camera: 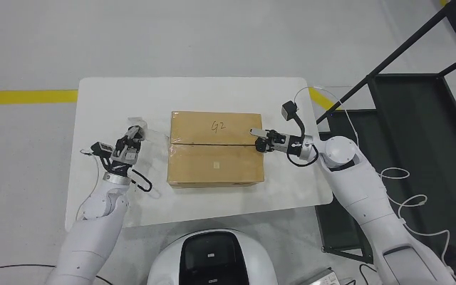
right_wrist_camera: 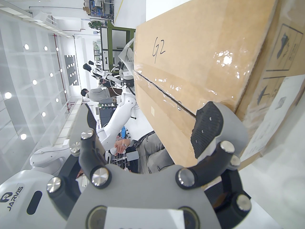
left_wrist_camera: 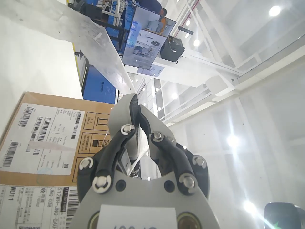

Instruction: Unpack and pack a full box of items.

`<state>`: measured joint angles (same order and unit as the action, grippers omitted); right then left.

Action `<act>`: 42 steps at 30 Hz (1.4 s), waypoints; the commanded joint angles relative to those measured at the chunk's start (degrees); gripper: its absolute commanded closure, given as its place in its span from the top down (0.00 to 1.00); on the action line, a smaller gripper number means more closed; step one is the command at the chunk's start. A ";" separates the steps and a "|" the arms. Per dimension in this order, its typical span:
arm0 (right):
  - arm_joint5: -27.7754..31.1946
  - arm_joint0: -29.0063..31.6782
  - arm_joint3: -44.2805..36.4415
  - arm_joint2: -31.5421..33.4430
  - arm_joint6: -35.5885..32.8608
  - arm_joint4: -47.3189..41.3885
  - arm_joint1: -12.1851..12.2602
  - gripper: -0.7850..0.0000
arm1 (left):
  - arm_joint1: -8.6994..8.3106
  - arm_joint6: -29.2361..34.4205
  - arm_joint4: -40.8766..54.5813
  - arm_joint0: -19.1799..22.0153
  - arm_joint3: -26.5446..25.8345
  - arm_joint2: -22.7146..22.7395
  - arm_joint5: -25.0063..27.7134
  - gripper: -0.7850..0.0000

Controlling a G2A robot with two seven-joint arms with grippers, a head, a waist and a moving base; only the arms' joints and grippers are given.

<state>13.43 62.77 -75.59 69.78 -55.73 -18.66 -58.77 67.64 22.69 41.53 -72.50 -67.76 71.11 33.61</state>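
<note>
Left pincer (camera: 134,137) pinching a clear tape strip (left_wrist_camera: 71,22); right pincer (camera: 256,138) spread at the end of the closed cardboard box (camera: 214,153).
Top view: box on white tabletop (camera: 107,100) between both pincers, flaps shut, centre seam (camera: 214,144) running from one pincer toward the other. The left pincer is just beside one short end, apart from it, and the right pincer is at the opposite end, by the seam. Left wrist view: fingers pressed together on the strip, which trails away past the tips; labelled box side near, off to one side of the pincer. Right wrist view: fingers wide apart, one black pad (right_wrist_camera: 207,125) at box top edge by seam end, contact unclear; other finger off the box.
</note>
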 commanded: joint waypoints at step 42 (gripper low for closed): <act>0.00 0.00 0.00 0.00 0.00 0.00 0.00 1.00 | 1.01 -15.13 -35.43 -6.95 -20.46 -2.97 -10.50 0.00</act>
<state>13.43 62.77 -75.59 69.78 -55.73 -18.66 -58.77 68.65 7.56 6.10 -79.45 -88.22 68.14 23.11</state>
